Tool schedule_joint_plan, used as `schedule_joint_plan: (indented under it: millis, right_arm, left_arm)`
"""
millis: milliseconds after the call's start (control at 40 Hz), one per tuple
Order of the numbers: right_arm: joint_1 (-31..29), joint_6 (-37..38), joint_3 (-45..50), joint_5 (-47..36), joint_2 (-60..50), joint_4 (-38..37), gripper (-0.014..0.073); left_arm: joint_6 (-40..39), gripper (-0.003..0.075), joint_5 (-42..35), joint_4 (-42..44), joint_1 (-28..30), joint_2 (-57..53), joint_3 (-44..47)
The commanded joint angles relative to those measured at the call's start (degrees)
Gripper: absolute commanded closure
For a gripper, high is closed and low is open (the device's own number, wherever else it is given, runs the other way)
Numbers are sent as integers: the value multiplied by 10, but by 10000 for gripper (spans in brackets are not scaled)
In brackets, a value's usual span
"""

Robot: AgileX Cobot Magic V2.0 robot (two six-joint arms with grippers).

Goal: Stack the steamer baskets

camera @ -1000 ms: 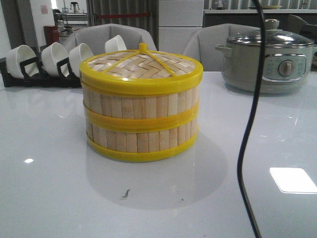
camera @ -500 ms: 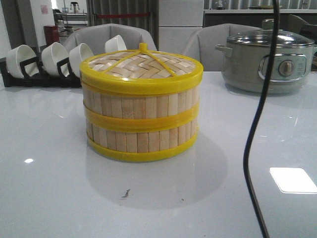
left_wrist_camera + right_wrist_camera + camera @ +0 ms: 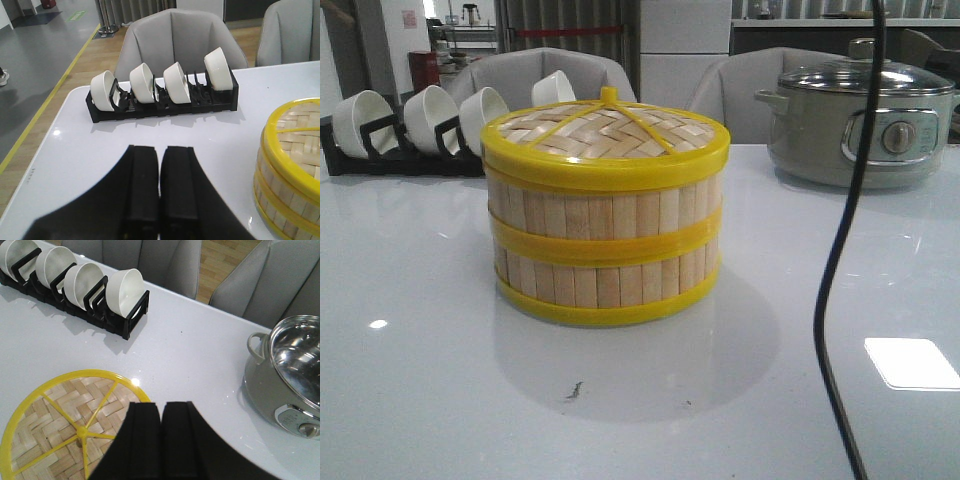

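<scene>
A black cable point(image 3: 835, 260) hangs nearest the front camera, crossing the view to the right of the steamer baskets point(image 3: 605, 245). The white tabletop point(image 3: 430, 380) in front of the baskets bears a small dark mark point(image 3: 574, 389). The two baskets stand one on the other at the middle of the tabletop, their yellow rims meeting halfway up the stack, and the woven lid point(image 3: 605, 135) with its yellow rim and knob sits on top.

The left gripper point(image 3: 159, 172) hovers over bare tabletop beside the baskets, its jaws pressed together and holding nothing. The right gripper point(image 3: 161, 430) hangs above the lid's edge, its jaws likewise pressed together and empty.

Behind the baskets to the left, a black rack point(image 3: 380, 150) holds four white bowls point(image 3: 430, 118) tipped on edge. Behind them to the right stands a grey electric pot point(image 3: 865, 125) with a glass lid. Grey chairs point(image 3: 545, 75) stand past the tabletop's far edge.
</scene>
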Motion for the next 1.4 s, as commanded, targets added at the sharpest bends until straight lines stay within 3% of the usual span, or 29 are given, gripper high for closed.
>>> schedule_joint_plan:
  millis: [0,600,1375]
  right_arm:
    - [-2,-1,-17,-40,-29,-20,537]
    - [-2,-1,-3,-11,-94,-32,537]
    - [-2,1,161,-8,-242,-59,537]
  left_arm:
    - [-1,634,-41,1,1,-1,-16]
    - [-1,634,-38,1,1,-1,-16]
    - [-1,634,-38,1,1,-1,-16]
